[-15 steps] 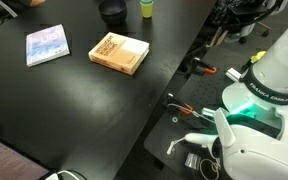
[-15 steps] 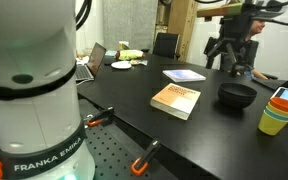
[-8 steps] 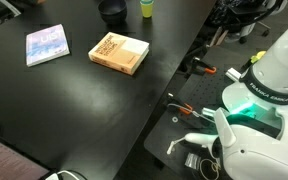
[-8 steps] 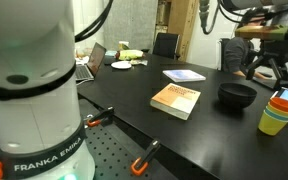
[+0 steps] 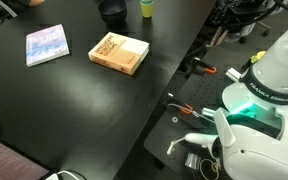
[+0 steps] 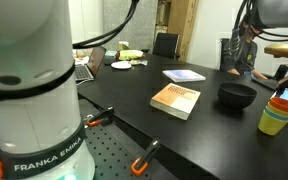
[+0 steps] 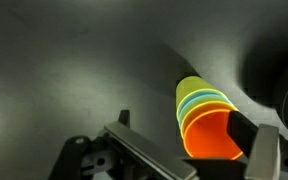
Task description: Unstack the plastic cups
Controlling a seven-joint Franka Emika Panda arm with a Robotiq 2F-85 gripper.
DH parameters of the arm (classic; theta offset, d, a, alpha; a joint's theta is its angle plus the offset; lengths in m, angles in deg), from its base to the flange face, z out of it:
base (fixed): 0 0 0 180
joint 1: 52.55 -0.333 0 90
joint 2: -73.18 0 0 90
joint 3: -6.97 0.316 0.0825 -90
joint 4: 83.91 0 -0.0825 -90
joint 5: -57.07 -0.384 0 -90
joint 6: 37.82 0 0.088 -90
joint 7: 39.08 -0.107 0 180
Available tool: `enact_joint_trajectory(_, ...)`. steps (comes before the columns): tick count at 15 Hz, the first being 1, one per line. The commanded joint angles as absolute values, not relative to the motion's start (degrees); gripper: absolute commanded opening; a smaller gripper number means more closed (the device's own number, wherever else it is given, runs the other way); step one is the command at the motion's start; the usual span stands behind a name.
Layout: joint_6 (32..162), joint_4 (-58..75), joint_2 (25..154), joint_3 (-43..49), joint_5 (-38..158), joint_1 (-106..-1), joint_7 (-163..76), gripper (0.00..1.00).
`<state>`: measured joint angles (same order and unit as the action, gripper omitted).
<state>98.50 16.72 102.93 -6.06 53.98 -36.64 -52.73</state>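
Observation:
The plastic cups (image 6: 275,115) stand nested in one stack on the black table toward its near end: yellow-green outside, blue between, orange inside. They also show at the top edge of an exterior view (image 5: 146,8). In the wrist view the stack (image 7: 203,118) is seen from above, with the orange mouth facing the camera. My gripper (image 7: 184,125) is open above it. One finger (image 7: 242,128) overlaps the stack's right rim and the other sits well to its left. In an exterior view the gripper (image 6: 285,48) is only partly in frame, above the cups.
A dark round bowl (image 6: 236,95) sits just beside the cups. A tan book (image 6: 176,100) and a blue-white booklet (image 6: 184,75) lie mid-table. A laptop (image 6: 89,62) and a plate (image 6: 122,65) are at the far end. A person (image 6: 246,48) is behind the table.
My arm has swung right across the exterior view, from above the bowl to above the cup stack. The cups, book and bowl have not moved.

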Motion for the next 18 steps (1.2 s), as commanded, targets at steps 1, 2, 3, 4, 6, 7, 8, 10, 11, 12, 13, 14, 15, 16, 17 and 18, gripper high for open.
enact_joint_trajectory(1, 97.39, 7.66, 109.2, -5.53, 50.16, -34.85, -52.95, 1.0)
enact_joint_trajectory(2, 97.21, 5.97, 110.59, -5.5, 49.54, -34.53, -52.97, 1.0)
enact_joint_trajectory(3, 96.96, 4.4, 111.87, -5.39, 48.93, -34.17, -52.91, 1.0)
enact_joint_trajectory(4, 96.78, 2.96, 113.04, -5.31, 48.47, -33.89, -52.97, 1.0)
enact_joint_trajectory(6, 96.25, 0.28, 115.26, -5.16, 47.68, -33.43, -53.07, 1.0)
enact_joint_trajectory(7, 95.87, -0.93, 116.24, -5.08, 47.4, -33.27, -53.17, 1.0)
enact_joint_trajectory(8, 95.41, -1.99, 117.07, -5.1, 47.4, -33.24, -53.32, 1.0)
enact_joint_trajectory(10, 94.56, -3.92, 118.45, -5.28, 47.74, -33.27, -53.6, 0.91)
enact_joint_trajectory(11, 93.95, -4.76, 119.04, -5.25, 47.89, -33.21, -53.47, 0.75)
enact_joint_trajectory(12, 93.39, -5.54, 119.56, -5.21, 47.86, -33.19, -53.55, 0.66)
enact_joint_trajectory(13, 92.91, -6.27, 120.02, -5.35, 48.03, -33.3, -53.83, 0.58)
enact_joint_trajectory(14, 92.37, -6.78, 120.3, -5.48, 48.28, -33.46, -53.99, 0.51)
enact_joint_trajectory(15, 91.95, -7.18, 120.51, -5.42, 48.27, -33.45, -53.95, 0.43)
enact_joint_trajectory(16, 91.45, -7.64, 120.73, -5.44, 48.26, -33.45, -54.11, 0.36)
enact_joint_trajectory(17, 91.11, -8.02, 120.91, -5.48, 48.29, -33.48, -54.29, 0.27)
enact_joint_trajectory(18, 90.65, -8.22, 120.98, -5.51, 48.36, -33.56, -54.41, 0.2)
